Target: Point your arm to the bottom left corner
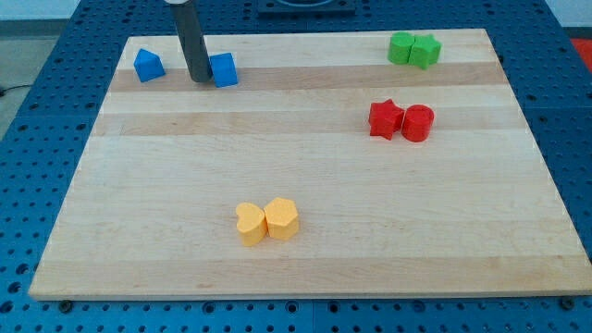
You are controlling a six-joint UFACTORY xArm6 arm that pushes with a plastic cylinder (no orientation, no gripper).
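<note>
My tip [200, 80] is at the board's top left, at the end of a dark rod coming down from the view's top. It touches the left side of a blue cube [224, 69]. A second blue block, triangle-shaped [148, 65], lies further left, apart from the tip. The wooden board's bottom left corner [42, 289] is far below the tip.
Two green blocks [413, 49] sit together at the top right. A red star [386, 119] and a red cylinder [417, 122] touch at the right. Two yellow blocks, a heart [249, 223] and a hexagon [281, 218], touch at the lower middle. Blue pegboard [28, 139] surrounds the board.
</note>
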